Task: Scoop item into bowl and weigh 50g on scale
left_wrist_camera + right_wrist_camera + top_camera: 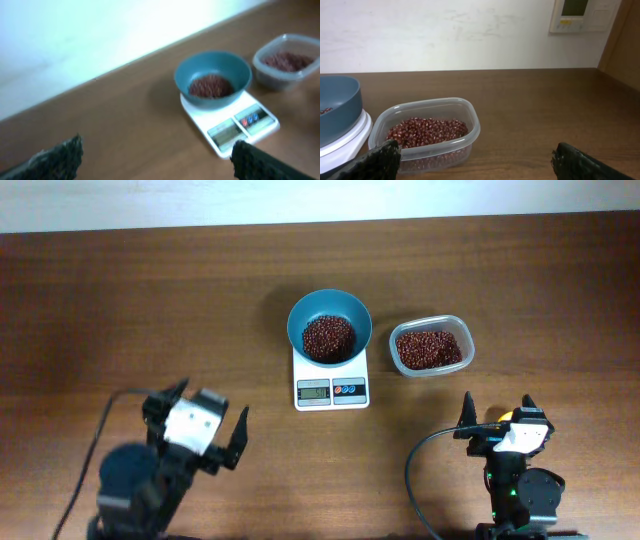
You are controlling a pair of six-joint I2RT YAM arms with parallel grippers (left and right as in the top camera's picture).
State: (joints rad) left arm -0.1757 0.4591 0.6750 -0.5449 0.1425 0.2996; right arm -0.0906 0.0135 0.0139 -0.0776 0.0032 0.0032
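Note:
The teal-blue bowl (329,327) stands on the white scale (331,377) at the table's middle, with a heap of red-brown beans (327,338) in it. The scale's grey display (314,390) is lit; its reading is too small to tell. The bowl (213,77), beans (210,86) and scale (235,120) also show in the left wrist view. The bowl's edge (337,107) and scale (347,140) show at the left of the right wrist view. My left gripper (212,427) is open and empty, front left of the scale. My right gripper (497,415) is open and empty, front right.
A clear plastic container (431,346) holding more beans (427,131) stands just right of the scale; it also shows in the left wrist view (287,60) and the right wrist view (425,131). A wall lies behind the table's far edge.

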